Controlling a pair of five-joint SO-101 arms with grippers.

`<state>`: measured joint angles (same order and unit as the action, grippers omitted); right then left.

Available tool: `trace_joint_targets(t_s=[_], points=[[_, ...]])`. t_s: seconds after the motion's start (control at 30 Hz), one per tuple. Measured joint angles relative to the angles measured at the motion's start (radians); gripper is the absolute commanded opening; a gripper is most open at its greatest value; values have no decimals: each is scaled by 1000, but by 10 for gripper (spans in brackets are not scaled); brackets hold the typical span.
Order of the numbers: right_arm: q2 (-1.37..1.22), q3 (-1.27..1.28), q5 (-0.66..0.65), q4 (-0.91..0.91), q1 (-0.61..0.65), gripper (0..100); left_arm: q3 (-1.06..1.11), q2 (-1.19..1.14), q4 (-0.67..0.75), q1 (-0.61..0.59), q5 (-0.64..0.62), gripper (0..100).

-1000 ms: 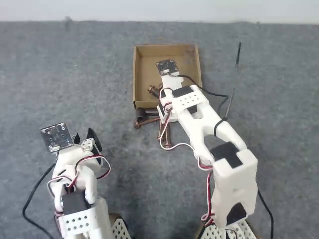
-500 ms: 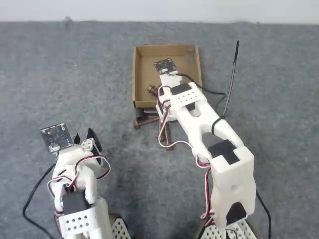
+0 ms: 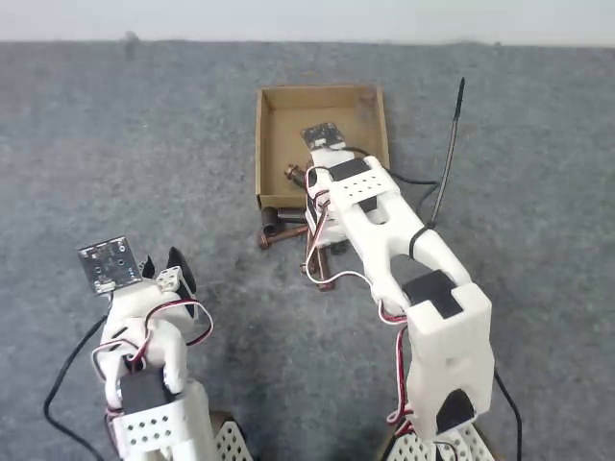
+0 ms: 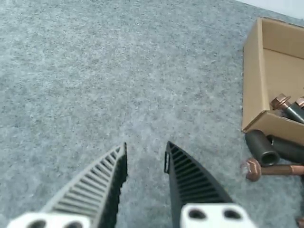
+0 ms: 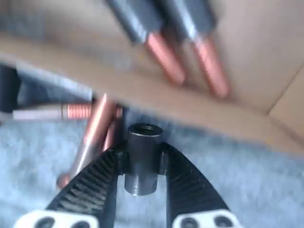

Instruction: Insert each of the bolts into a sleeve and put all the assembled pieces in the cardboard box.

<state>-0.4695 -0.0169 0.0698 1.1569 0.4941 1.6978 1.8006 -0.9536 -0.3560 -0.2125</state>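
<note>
Jaws of the right gripper (image 5: 142, 153) clamp a dark sleeve (image 5: 141, 179) just outside the box's (image 3: 272, 134) near wall, beside loose bolts (image 5: 90, 137) on the carpet (image 3: 144, 144). Left gripper (image 4: 145, 154) hangs narrowly parted over carpet, well apart from the box. Two sleeved bolts (image 5: 164, 52) lie inside it.

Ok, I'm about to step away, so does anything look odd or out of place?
Nothing stands out. The loose bolts and loose sleeve outside the cardboard box just await assembly; the right tool grips a second sleeve.
</note>
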Motion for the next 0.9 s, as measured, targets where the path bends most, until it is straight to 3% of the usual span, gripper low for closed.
trace_joint_targets(t_s=[0.37, 0.9], points=[[209, 227, 0, 98, -101, 9, 0, 0, 0, 0, 0, 126], [667, 760, 0, -43, -436, 9, 0, 0, 0, 0, 2, 126]])
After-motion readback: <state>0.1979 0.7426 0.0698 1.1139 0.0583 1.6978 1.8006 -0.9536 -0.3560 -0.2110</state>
